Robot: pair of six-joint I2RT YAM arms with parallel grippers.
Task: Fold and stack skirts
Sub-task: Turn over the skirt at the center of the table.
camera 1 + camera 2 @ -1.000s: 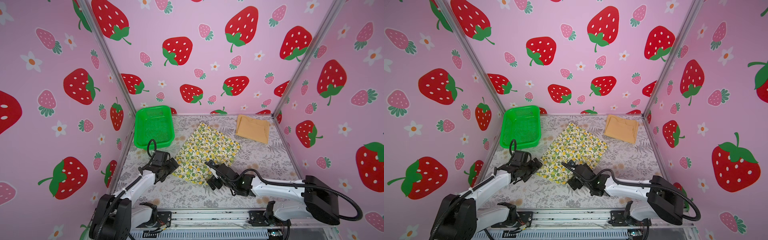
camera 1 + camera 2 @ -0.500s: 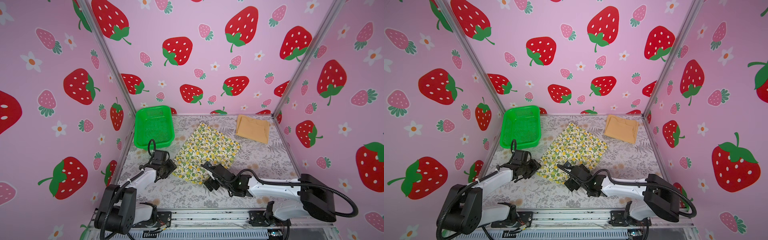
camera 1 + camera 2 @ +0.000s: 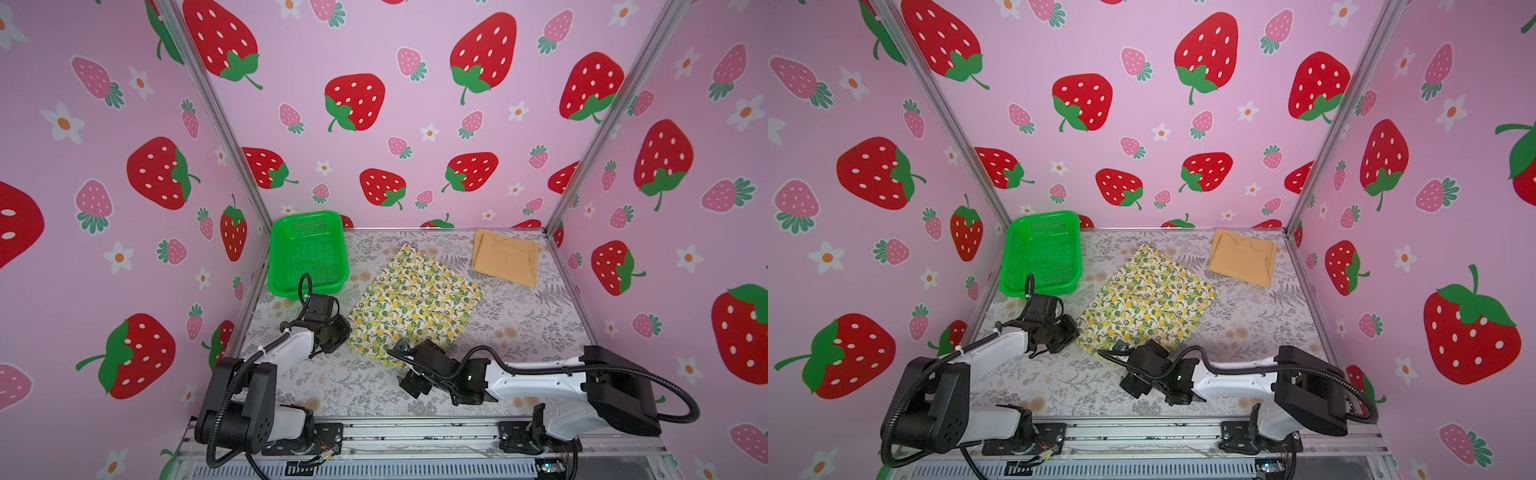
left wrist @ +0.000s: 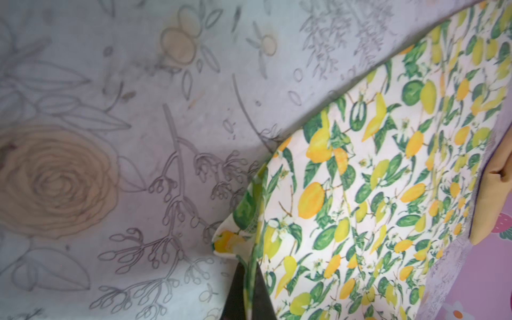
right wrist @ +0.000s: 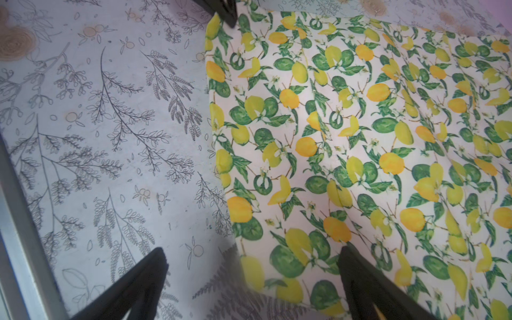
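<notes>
The lemon-print skirt [image 3: 415,299] [image 3: 1146,299] lies flat mid-table, set at a diagonal. My left gripper [image 3: 347,328] [image 3: 1076,331] is at its left corner, and in the left wrist view the gripper [image 4: 249,288] is shut on the lemon skirt's edge [image 4: 360,180], which bunches up between the dark fingers. My right gripper [image 3: 401,368] [image 3: 1125,365] hovers open at the near corner. In the right wrist view one of its fingers [image 5: 349,257] is over the lemon skirt [image 5: 360,138] and the other over bare table. The mustard skirt [image 3: 505,255] [image 3: 1241,255] [image 4: 496,194] lies folded at the back right.
A green mesh basket [image 3: 307,253] [image 3: 1040,253] stands at the back left corner, just behind my left arm. The floral table cover [image 3: 519,324] is ringed by pink strawberry walls on three sides. A metal rail runs along the front edge.
My left gripper has closed from wide open onto the lemon skirt's left edge. The right gripper has slid left to the skirt's near corner, still open.
</notes>
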